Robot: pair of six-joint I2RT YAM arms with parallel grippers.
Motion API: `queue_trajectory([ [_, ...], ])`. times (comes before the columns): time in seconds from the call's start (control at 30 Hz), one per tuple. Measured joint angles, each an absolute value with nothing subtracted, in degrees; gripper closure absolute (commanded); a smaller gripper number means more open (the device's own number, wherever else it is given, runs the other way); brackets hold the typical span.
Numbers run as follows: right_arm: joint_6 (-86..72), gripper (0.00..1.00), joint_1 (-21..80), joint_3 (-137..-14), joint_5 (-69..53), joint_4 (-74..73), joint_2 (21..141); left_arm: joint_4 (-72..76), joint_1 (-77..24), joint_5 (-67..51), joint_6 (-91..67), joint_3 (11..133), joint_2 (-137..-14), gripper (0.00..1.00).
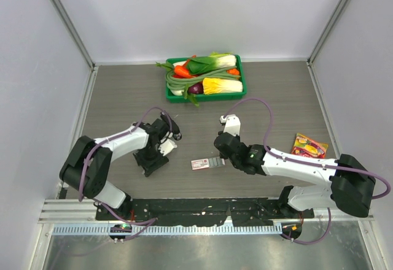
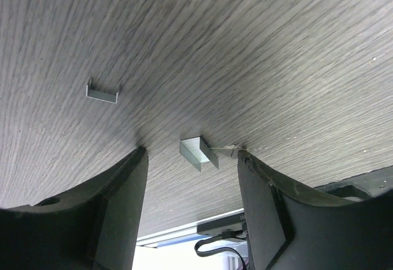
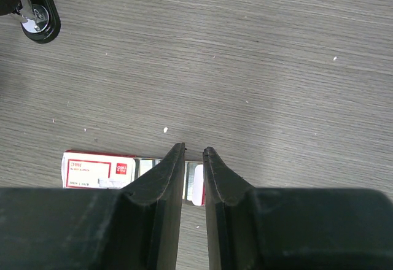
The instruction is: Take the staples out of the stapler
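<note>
Staples [image 2: 198, 153] lie as short silvery strips on the grey table [image 2: 276, 49]. One is at lower middle of the left wrist view, between the wide-spread fingers of the left gripper [image 2: 191, 153], and another strip [image 2: 101, 92] lies well apart at upper left. The right gripper [image 3: 193, 151] shows a narrow slit over the red-and-white staple box [image 3: 98, 170]; whether it pinches anything cannot be told.

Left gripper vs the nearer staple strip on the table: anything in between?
Nothing visible. The nearer staple strip lies on the bare table, directly between the open fingers of the left gripper. The second staple strip sits apart, farther out and off to one side, not in the path.
</note>
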State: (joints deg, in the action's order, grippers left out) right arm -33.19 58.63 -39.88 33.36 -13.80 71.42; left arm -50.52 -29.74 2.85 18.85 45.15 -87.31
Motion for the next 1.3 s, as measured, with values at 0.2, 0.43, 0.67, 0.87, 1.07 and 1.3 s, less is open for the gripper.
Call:
queue_trajectory([
  [0.2,-33.01,0.77,58.63,-39.88,33.36,-13.80,71.42,-51.07,-31.88,5.04,16.23,45.47,-87.96,0.46],
  [0.43,-32.84,0.77,58.63,-39.88,33.34,-13.80,71.42,-53.06,-32.69,5.82,13.54,47.57,-91.20,0.48],
  [0.67,-32.82,0.78,58.63,-39.88,33.28,-13.78,71.40,-53.60,-32.69,6.39,12.21,48.12,-91.77,0.44],
  [0.87,-32.64,0.79,58.63,-39.88,32.91,-13.74,71.40,-53.76,-32.69,7.35,11.81,48.97,-92.62,0.42],
  [1.07,-32.62,0.80,58.63,-39.88,32.86,-13.74,71.40,-53.47,-32.69,8.32,10.85,50.00,-92.90,0.43],
  [1.3,-32.58,0.80,58.63,-39.88,32.88,-13.78,71.31,-51.00,-31.94,7.07,9.32,55.40,-91.98,0.41],
])
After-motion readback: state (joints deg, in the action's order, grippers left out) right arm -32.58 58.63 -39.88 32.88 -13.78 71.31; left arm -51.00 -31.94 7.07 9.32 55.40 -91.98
